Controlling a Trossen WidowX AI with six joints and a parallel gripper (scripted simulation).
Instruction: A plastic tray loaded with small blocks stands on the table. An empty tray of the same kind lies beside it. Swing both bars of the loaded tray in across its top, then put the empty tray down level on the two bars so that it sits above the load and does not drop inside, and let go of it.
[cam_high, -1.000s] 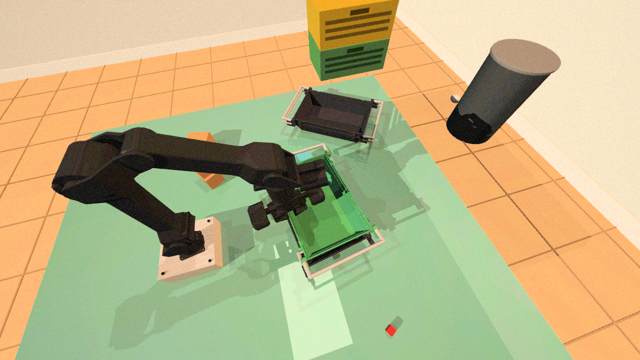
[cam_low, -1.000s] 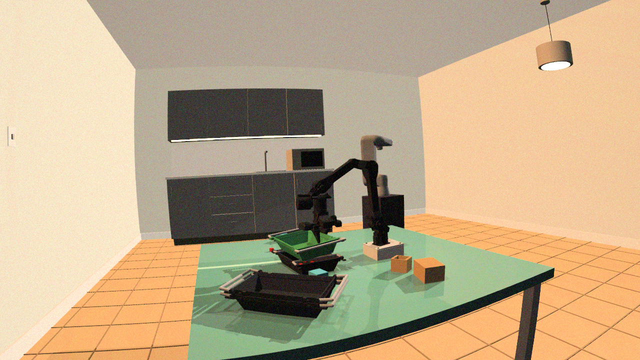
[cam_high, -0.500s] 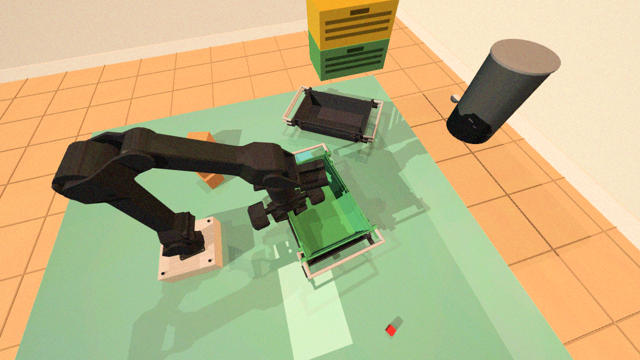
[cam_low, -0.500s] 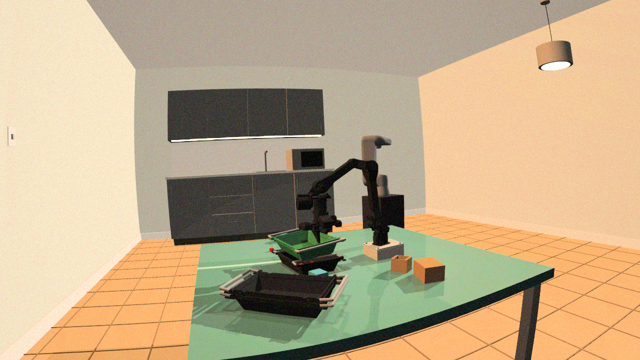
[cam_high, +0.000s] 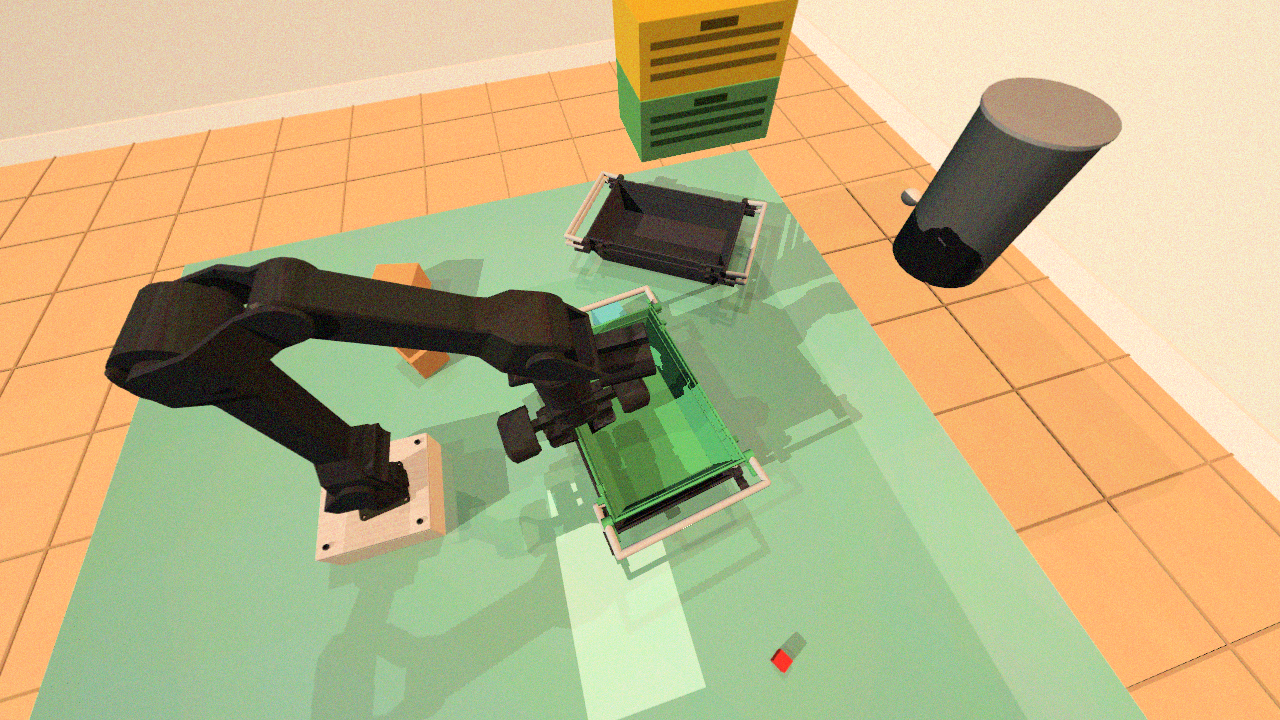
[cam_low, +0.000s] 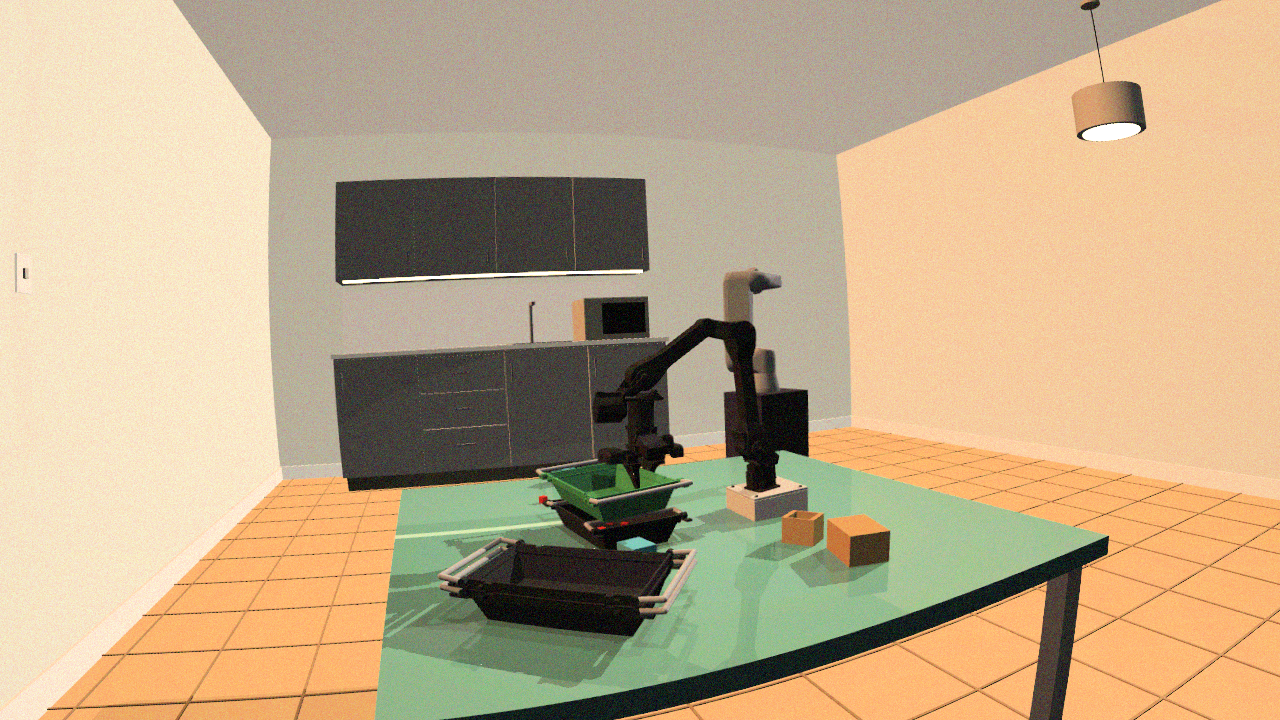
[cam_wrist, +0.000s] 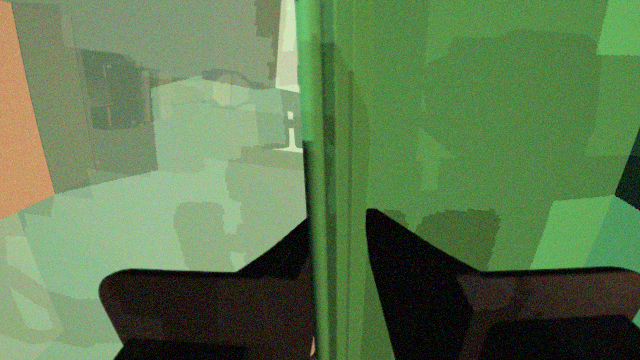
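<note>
My gripper (cam_high: 580, 429) (cam_low: 634, 479) (cam_wrist: 346, 218) is shut on the long side rim of the empty green see-through tray (cam_high: 648, 456) (cam_low: 617, 506) (cam_wrist: 395, 125), on the side toward my base. The green tray is close to level, directly above the loaded black tray (cam_high: 684, 499) (cam_low: 617, 537). Its own wire bars stand out over its ends. Red blocks (cam_low: 615, 525) show at the black tray's near end in the exterior view. The green tray hides most of the black tray; I cannot tell how its bars lie or whether the trays touch.
Another black tray (cam_high: 666, 234) (cam_low: 568, 617) with pale wire bars stands toward the table's far corner. A teal block (cam_high: 607, 313) (cam_low: 638, 544) lies by the loaded tray. Orange boxes (cam_high: 427, 362) (cam_low: 857, 541) stand beside my base. A red cube (cam_high: 781, 660) (cam_low: 542, 499) lies apart.
</note>
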